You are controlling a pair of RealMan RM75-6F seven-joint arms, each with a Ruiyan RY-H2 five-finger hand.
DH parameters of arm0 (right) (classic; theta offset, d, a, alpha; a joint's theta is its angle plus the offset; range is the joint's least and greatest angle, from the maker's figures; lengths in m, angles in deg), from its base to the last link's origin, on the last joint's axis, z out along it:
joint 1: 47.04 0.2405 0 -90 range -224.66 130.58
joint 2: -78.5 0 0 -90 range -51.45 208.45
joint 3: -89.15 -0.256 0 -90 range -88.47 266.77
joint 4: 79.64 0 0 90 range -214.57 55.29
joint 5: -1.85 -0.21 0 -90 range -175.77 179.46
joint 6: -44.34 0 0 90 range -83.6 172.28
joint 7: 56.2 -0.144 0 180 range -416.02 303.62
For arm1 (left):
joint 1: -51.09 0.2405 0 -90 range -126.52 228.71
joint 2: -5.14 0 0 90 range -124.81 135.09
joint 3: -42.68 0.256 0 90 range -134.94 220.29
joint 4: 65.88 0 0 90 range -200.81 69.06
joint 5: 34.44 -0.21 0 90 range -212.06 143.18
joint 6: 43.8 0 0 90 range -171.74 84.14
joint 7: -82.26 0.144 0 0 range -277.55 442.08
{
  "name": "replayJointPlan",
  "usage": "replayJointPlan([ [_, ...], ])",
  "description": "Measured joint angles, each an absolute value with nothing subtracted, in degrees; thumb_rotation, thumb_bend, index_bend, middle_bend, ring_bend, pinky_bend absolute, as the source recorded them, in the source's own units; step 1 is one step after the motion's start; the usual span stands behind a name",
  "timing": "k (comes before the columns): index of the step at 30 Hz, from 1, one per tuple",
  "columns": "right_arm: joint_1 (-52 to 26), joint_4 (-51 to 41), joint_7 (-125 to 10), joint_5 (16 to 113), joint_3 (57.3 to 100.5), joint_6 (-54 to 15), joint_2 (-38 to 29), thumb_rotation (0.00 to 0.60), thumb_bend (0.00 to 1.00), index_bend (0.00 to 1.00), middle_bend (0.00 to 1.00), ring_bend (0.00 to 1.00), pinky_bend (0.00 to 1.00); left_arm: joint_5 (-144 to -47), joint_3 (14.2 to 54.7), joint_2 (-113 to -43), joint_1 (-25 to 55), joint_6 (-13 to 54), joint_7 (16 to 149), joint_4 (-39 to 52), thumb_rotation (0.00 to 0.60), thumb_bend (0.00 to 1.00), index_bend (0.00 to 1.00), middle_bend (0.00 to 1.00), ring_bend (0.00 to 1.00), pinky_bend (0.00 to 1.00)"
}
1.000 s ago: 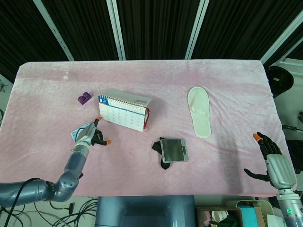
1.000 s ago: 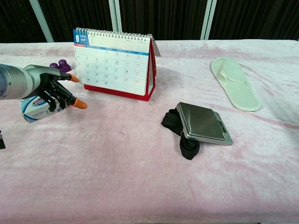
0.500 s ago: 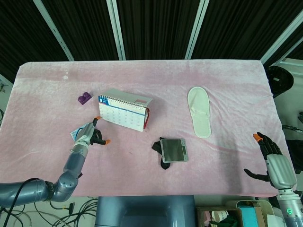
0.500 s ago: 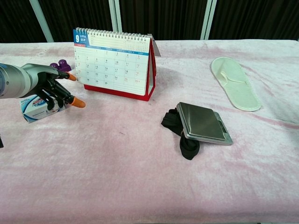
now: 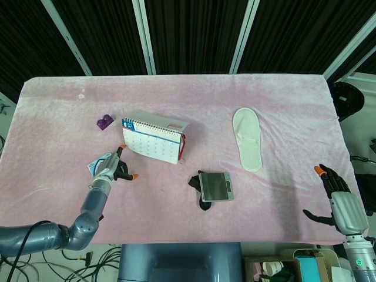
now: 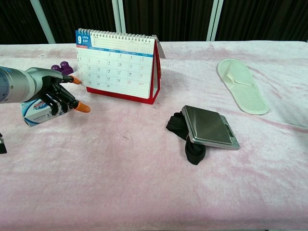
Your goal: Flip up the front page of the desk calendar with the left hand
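the desk calendar is standing upright on the pink desk, in the left half and toward the middle in depth. its long axis is running left to right, turned a little so the right end is lying nearer in the head view. the printed front page is facing the near side, and the spiral binding is sitting along the top edge. the red base is showing at the bottom and at the right end.

the left hand is hovering just beside the lower left corner of the calendar, with the fingers spread apart and holding nothing; one orange fingertip is reaching to the edge of the front page, but i cannot tell if it is touching. a small blue and white packet is lying under this hand. a purple thing is sitting far-left of the calendar.

the right hand is staying off the near right corner of the desk, fingers apart and empty.
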State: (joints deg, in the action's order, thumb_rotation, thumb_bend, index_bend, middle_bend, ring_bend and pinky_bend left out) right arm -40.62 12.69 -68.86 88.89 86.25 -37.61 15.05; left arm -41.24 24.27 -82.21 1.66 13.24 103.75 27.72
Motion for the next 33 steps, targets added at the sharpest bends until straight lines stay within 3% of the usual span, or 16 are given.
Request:
replayJointPlan([
  [23,-40.7,12.9,-68.6,88.4,86.3,-37.2,15.3,0.6,0.04,0.0,0.0,0.0,0.09,-46.4,22.9,-83.0,0.3,15.7,103.9,32.1,0.6,0.22,0.0,0.71,0.61,0.71],
  [29,-40.7,13.0,-68.6,88.4,86.3,-37.2,15.4,0.6,0.04,0.0,0.0,0.0,0.09,-51.0,22.9,-82.3,0.7,17.7,103.6,35.0,0.6,0.22,0.18,0.71,0.61,0.71],
  [33,-40.7,13.0,-68.6,88.4,86.3,-37.2,15.4,0.6,0.04,0.0,0.0,0.0,0.09,-55.2,23.4,-82.0,1.0,19.5,103.8,36.6,0.6,0.22,0.21,0.71,0.61,0.71],
])
